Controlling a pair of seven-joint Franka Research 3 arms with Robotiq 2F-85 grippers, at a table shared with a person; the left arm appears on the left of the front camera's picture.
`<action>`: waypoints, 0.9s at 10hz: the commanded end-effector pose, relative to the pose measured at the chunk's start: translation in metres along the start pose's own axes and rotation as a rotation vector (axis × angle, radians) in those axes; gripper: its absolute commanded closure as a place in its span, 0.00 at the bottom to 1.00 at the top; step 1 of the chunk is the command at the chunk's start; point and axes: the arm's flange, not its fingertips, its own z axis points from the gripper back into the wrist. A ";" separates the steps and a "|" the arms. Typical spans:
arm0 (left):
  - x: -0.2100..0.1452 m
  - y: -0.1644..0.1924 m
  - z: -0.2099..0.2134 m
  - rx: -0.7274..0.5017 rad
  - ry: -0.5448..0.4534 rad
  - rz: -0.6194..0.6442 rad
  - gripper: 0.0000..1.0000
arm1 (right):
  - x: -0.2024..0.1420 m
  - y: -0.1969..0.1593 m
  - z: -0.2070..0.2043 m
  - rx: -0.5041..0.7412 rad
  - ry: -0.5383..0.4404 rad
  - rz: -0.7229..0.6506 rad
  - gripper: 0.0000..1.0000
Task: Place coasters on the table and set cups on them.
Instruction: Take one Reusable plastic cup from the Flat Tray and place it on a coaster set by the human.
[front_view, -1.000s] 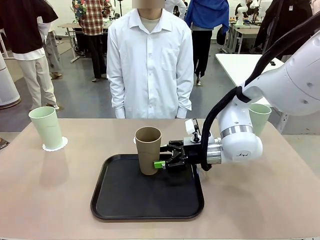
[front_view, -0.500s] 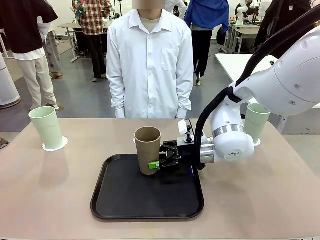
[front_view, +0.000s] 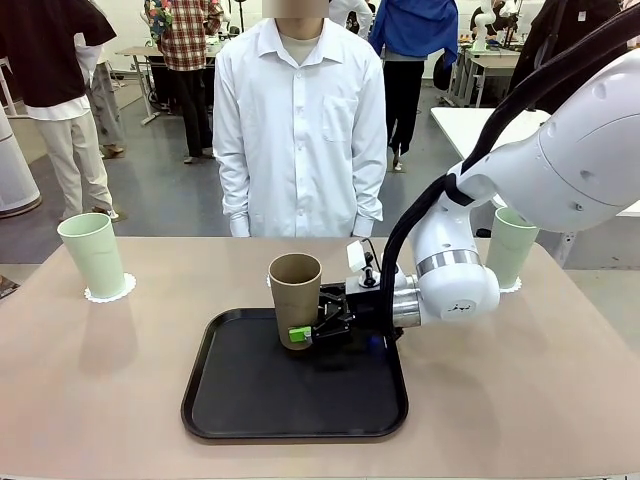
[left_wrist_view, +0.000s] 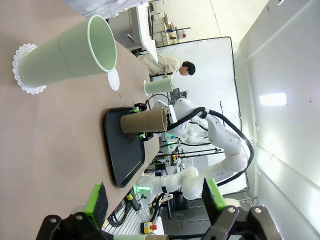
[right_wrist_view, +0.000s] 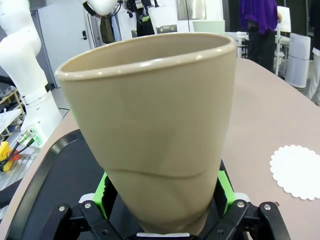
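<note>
The beige worktop (front_view: 100, 380) carries a black tray (front_view: 250, 400) at its middle, with a person in a white shirt (front_view: 300, 120) standing behind it at the far edge. On the tray's far part stands the brown cup (front_view: 296, 300), tall, tapered, matte and handleless, with the right gripper (front_view: 312, 330) grasping its lower part, green pads pressed to both sides; left of the tray a pale green cup (front_view: 93, 255) sits on a lacy white coaster (front_view: 108, 292), and right of it another green cup (front_view: 511, 248) stands on its coaster. A third coaster (right_wrist_view: 297, 171) lies bare just behind the tray, and the left gripper (left_wrist_view: 155, 197) hangs released above the worktop, well away from the tray.
</note>
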 end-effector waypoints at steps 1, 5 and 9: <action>-0.002 -0.002 0.000 -0.001 -0.008 -0.005 0.00 | 0.003 -0.006 -0.007 0.017 0.030 0.033 0.08; -0.002 -0.002 0.000 -0.001 -0.008 -0.005 0.00 | 0.004 -0.005 -0.004 0.014 0.034 0.041 1.00; -0.002 -0.002 0.000 -0.001 -0.008 -0.005 0.00 | 0.084 0.011 0.022 -0.075 0.041 -0.060 1.00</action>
